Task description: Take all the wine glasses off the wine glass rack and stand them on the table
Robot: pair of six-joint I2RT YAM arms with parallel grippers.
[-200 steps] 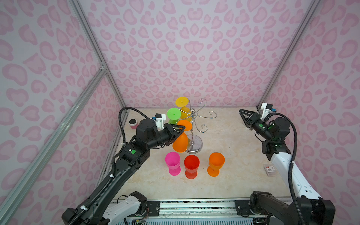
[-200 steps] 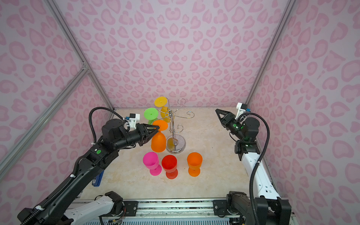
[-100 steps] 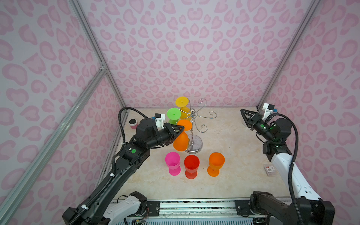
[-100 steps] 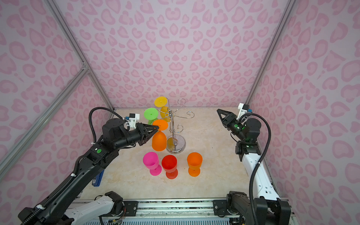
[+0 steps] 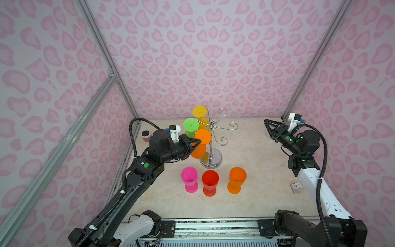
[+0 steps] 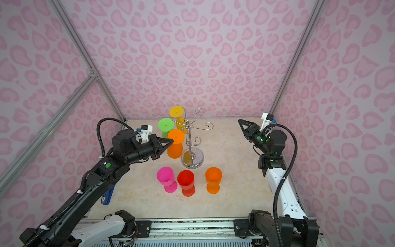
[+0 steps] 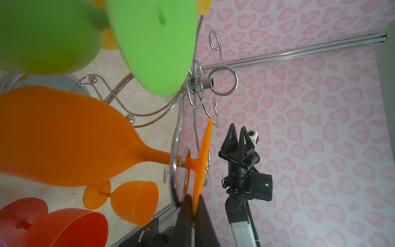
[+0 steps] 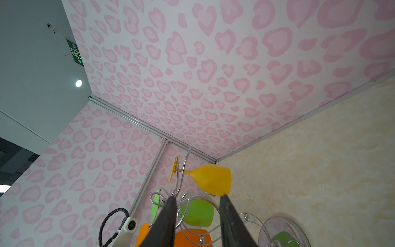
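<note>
Camera layout, four views
Both top views: high, front, looking down over whole table point(image 5: 256, 192). Wrist views: close-in, rolled sideways, facing inward; all four share the wine glass rack point(image 5: 210, 127).

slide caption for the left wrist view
Left gripper pinches the foot of the orange wine glass hanging on the wine glass rack.

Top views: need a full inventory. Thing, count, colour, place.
wine glass rack: 1, chrome, centre, toward the back
hanging glasses: 3, yellow, green, orange, upside down on the rack's left-side arms
standing glasses: 3, pink, red, orange, upright row in front of the rack
jar: 1, pink with dark lid, back left edge of the table
packet: 1, clear with red label, right edge
blue object: 1, blue, left edge, only partly visible
left gripper: 1, black, shut on the hanging orange glass's foot
right gripper: 1, black, open, empty, raised at back right
</note>
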